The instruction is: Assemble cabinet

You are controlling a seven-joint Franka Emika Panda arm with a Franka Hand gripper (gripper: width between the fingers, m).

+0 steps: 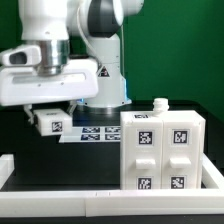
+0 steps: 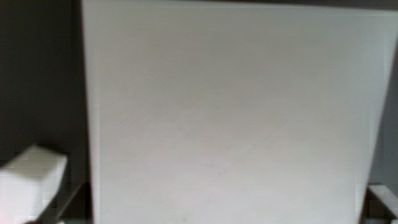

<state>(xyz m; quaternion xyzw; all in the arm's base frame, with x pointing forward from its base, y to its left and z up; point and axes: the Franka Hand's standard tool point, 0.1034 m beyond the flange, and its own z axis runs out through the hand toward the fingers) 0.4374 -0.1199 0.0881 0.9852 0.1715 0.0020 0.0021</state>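
The cabinet [image 1: 160, 150] is a large white box with square marker tags and recessed faces, standing at the exterior view's right; a small white knob [image 1: 158, 104] sticks up from its top. My gripper [image 1: 48, 108] hangs at the exterior view's left, shut on a smaller white tagged block [image 1: 50, 122] held just above the table, well apart from the cabinet. In the wrist view the block's plain white face [image 2: 222, 110] fills the space between my jaws, whose dark fingers [image 2: 381, 203] show only at the edges.
The marker board [image 1: 96, 132] lies flat behind the held block, by the arm's base. A white raised rim [image 1: 60, 205] runs along the table's front and left sides. A white corner [image 2: 32, 180] shows beside the held block in the wrist view.
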